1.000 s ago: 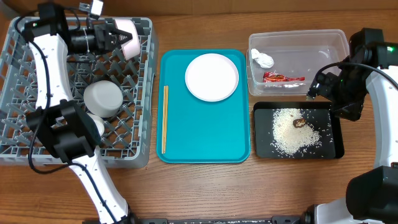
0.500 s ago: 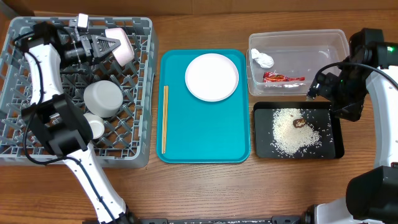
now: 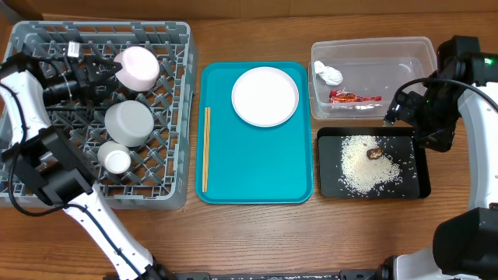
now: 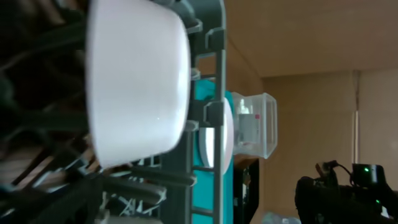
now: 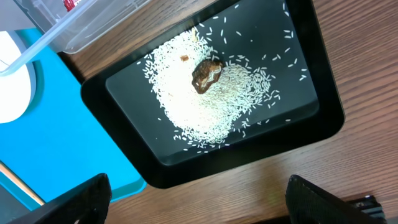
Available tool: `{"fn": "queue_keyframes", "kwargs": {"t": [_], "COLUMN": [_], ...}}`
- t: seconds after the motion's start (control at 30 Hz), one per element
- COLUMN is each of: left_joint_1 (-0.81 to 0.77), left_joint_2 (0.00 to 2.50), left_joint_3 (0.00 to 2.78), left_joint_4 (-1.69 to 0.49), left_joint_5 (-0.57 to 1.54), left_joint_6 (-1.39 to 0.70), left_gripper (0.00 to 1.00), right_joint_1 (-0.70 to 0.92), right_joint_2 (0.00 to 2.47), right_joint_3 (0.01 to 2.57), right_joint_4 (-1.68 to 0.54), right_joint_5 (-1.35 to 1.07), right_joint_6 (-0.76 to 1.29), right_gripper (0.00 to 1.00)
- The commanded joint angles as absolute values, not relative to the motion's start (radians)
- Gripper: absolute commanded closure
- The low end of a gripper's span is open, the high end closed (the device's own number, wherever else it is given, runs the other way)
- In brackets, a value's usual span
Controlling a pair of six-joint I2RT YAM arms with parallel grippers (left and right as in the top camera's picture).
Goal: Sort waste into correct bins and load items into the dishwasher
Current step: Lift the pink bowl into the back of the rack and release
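Observation:
The small white dish (image 3: 137, 66) leans among the pegs at the back of the grey dishwasher rack (image 3: 175, 117). My left gripper (image 3: 109, 71) sits just left of it, open and off the dish. In the left wrist view the dish (image 4: 137, 74) fills the top left. A white bowl (image 3: 128, 123) and a small white cup (image 3: 117, 160) also sit in the rack. The large white plate (image 3: 264, 95) and chopsticks (image 3: 206, 148) lie on the turquoise tray (image 3: 257, 167). My right gripper (image 5: 202, 202) hovers open over the black tray (image 5: 323, 121), which holds rice (image 5: 205, 99) and a brown scrap (image 5: 206, 73).
The clear tub (image 3: 412, 54) behind the black tray (image 3: 331, 183) holds a white tissue wad (image 3: 328, 74) and a red wrapper (image 3: 354, 97). The right arm (image 3: 455, 85) stands at the table's right edge. The left arm (image 3: 23, 93) reaches over the rack's left side.
My left gripper moved left and down into the rack with the small dish, opened and let it go. The dish now rests in the rack. The right arm has not moved.

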State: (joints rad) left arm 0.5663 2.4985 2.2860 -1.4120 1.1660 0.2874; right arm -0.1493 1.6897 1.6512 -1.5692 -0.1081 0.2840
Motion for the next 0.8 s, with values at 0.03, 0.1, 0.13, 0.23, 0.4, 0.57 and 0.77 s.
{"fn": "queue_keyframes", "kwargs": {"t": [0.03,0.1,0.13,0.23,0.4,0.57,0.77], "left_joint_1": [0.601,0.617,0.621,0.624,0.596,0.505,0.350], "left_joint_2": [2.398,2.336,2.308,2.221,2.082,1.961,1.882], "left_joint_3": [2.304,2.304,2.304,2.304,2.304,2.304,2.304], "left_joint_4": [-1.416,-1.415,-1.414,-1.414,-1.455,-1.512,-1.598], "left_joint_5": [1.062,0.982,0.949,0.859,0.761,0.435,0.169], "left_joint_6": [0.290,0.274,0.257,0.185,0.070,-0.093,-0.235], "left_gripper": [0.00,0.00,0.00,0.00,0.00,0.00,0.00], "right_joint_1": [-0.152,-0.152,-0.152,-0.152,-0.152,-0.152,-0.152], "right_joint_2": [1.661,1.661,1.661,1.661,1.661,1.661,1.661], "right_joint_3": [1.679,1.679,1.679,1.679,1.679,1.679,1.679], "right_joint_4": [-1.570,-1.570,-1.569,-1.570,-1.569,-1.569,-1.570], "right_joint_5": [-0.113,-0.113,-0.113,-0.113,-0.113,-0.113,-0.113], "right_joint_6": [0.281,0.281,0.281,0.281,0.281,0.281,0.281], "right_gripper": [0.09,0.09,0.09,0.08,0.07,0.06,0.05]}}
